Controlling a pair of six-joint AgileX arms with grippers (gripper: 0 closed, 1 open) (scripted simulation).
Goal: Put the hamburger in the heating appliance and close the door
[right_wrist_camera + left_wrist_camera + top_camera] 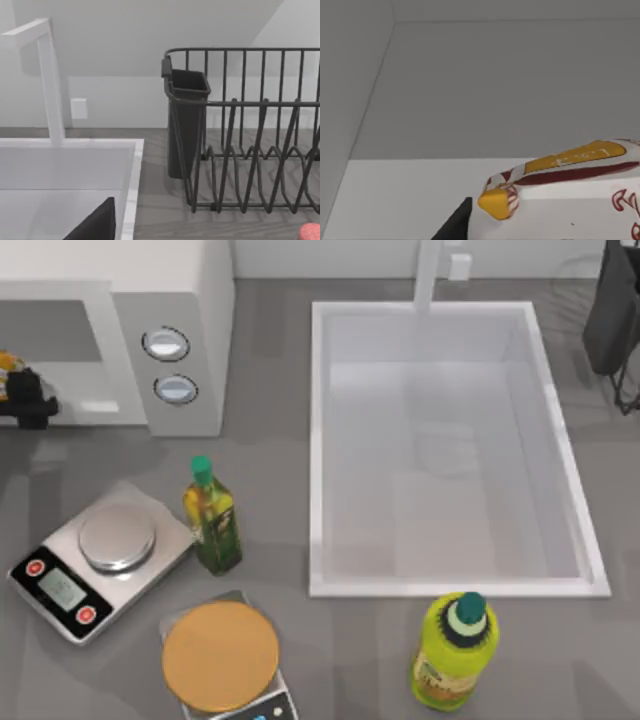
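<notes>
- At the top view's far left edge, our left gripper [30, 400] sits at the mouth of the heating appliance [170, 300], dark against the opening; we cannot tell how far its fingers are parted.
- Just beside it, touching its upper side in the top view, a yellow-orange scrap of the hamburger [8, 362] shows at the frame edge.
- In the left wrist view the hamburger [565, 195] is close up, pale with yellow-orange patches and red marks, seen against the white floor of the grey-walled cavity, with a dark fingertip [454, 225] right against its near end.
- We cannot tell whether the gripper grasps it or merely touches it.
- The control panel carries two round knobs [170, 365], to the right of the cavity.
- Farther out on the table stand silver scales [105, 558], an oil bottle [212, 520], a tan disc [220, 655] and a green bottle [455, 650], with the white sink [560, 470] to the right.
- Our right arm [615, 310] is out of the top view; at the top right corner is a dark dish rack [250, 130].
</notes>
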